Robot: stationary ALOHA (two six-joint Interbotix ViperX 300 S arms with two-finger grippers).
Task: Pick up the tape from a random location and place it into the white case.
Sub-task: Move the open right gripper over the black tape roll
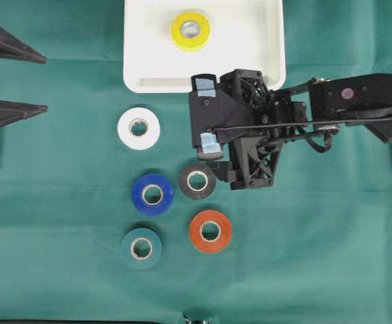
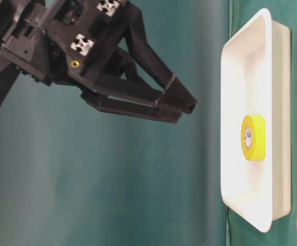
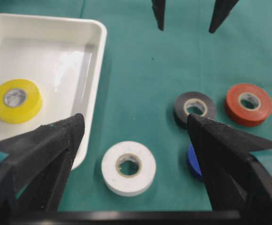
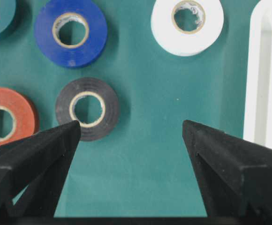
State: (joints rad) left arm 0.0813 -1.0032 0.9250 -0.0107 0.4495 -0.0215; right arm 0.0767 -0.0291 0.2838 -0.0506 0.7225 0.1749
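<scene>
Right gripper (image 1: 208,113) is being held wide open, nothing gripped, over the green cloth (image 1: 331,236) beside the white case (image 1: 138,67).

Its jaws are being kept spread just above and right of the black tape roll (image 1: 197,180), which is lying flat and untouched; in the right wrist view that roll is seen just off the left jaw tip. Left gripper (image 1: 40,82) is also being held open and empty at the left edge, well apart from the rolls. A yellow tape roll (image 1: 190,30) is sitting inside the white case. White roll (image 1: 138,127), blue roll (image 1: 152,194), orange roll (image 1: 210,231) and teal roll (image 1: 140,248) are lying flat on the cloth below the case, each apart from the others.
</scene>
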